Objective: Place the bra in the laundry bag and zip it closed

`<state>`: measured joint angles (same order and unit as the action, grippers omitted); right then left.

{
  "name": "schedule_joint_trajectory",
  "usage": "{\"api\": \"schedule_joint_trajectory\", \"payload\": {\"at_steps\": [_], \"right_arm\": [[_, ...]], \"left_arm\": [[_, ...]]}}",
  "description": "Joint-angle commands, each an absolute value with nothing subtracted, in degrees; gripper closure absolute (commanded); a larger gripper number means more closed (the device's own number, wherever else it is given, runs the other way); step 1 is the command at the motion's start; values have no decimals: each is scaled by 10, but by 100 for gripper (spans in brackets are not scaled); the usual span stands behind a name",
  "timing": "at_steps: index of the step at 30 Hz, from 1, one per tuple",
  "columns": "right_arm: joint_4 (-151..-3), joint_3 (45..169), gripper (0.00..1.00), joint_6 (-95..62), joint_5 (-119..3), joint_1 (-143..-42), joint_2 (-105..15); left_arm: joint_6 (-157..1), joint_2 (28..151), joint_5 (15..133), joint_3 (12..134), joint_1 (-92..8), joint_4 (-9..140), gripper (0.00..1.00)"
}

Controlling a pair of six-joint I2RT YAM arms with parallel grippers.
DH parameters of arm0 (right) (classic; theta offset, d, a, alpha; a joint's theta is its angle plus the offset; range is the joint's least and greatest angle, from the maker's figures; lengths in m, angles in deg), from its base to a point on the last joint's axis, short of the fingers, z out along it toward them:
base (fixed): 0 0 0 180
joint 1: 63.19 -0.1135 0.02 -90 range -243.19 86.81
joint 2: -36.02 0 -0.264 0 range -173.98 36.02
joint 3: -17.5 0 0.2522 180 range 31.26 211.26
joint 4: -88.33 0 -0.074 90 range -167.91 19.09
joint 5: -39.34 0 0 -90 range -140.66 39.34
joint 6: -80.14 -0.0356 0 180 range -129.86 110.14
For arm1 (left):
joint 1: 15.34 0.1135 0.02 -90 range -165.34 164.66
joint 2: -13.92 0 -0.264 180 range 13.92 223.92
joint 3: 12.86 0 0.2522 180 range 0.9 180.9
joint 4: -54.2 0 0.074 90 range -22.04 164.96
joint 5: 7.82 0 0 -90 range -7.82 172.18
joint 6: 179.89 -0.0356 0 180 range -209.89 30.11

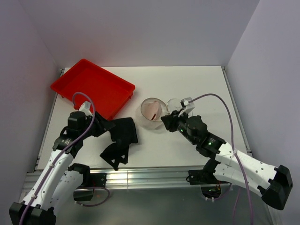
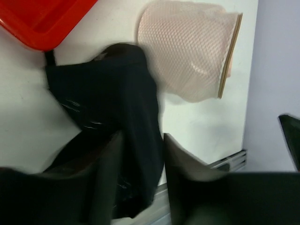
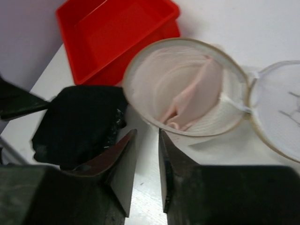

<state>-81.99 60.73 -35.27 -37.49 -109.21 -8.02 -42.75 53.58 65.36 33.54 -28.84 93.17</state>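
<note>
The laundry bag (image 1: 149, 123) stands upright mid-table with its mouth open, and its round lid (image 1: 175, 104) is flapped out to the right. The pale pink bra (image 1: 152, 111) sits inside it, seen clearly in the right wrist view (image 3: 192, 98) behind the bag's rim (image 3: 140, 61). My right gripper (image 1: 165, 123) hovers just in front of the rim, its fingers a narrow gap apart and empty (image 3: 147, 136). My left gripper (image 1: 108, 125) is at the black cloth (image 1: 123, 136), which fills the gap between its fingers (image 2: 142, 138). The bag's mesh wall (image 2: 187, 51) shows beyond it.
A red plastic tray (image 1: 93, 86) stands at the back left, close behind the black cloth; it also shows in the right wrist view (image 3: 117, 33) and the left wrist view (image 2: 42, 23). The cloth (image 3: 79, 122) reaches to the table's front rail (image 1: 154, 176).
</note>
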Motion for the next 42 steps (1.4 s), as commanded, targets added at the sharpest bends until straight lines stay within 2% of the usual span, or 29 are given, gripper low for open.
{"api": "schedule_joint_trajectory", "payload": {"at_steps": [1,3,5,11,14,17,20,24,29,38,40,42], "right_arm": [[-823,646,66,-317,-382,-1120,-104],[-828,654,61,-307,-407,-1139,-127],[-829,664,57,-300,-442,-1156,-162],[-794,736,53,-291,-523,-1225,-291],[-768,775,58,-280,-519,-1270,-350],[-765,809,57,-286,-508,-1292,-411],[-753,860,53,-296,-472,-1298,-476],[-710,956,31,-282,-434,-1303,-560],[-634,1042,24,-251,-408,-1314,-663],[-524,1186,23,-241,-367,-1346,-779],[-509,1201,26,-244,-353,-1351,-796],[-496,1211,34,-252,-336,-1352,-805]], "left_arm": [[-444,539,674,349,-293,913,49],[-453,541,683,373,-293,917,29],[-473,538,695,394,-294,927,23],[-532,529,737,479,-294,936,25],[-555,516,756,499,-293,934,26],[-579,506,773,514,-293,933,27],[-602,491,810,527,-293,933,27],[-622,449,864,526,-293,924,27],[-637,409,910,490,-293,900,26],[-645,399,945,461,-291,889,19],[-645,389,937,452,-288,887,19],[-644,385,929,447,-284,887,19]]}}
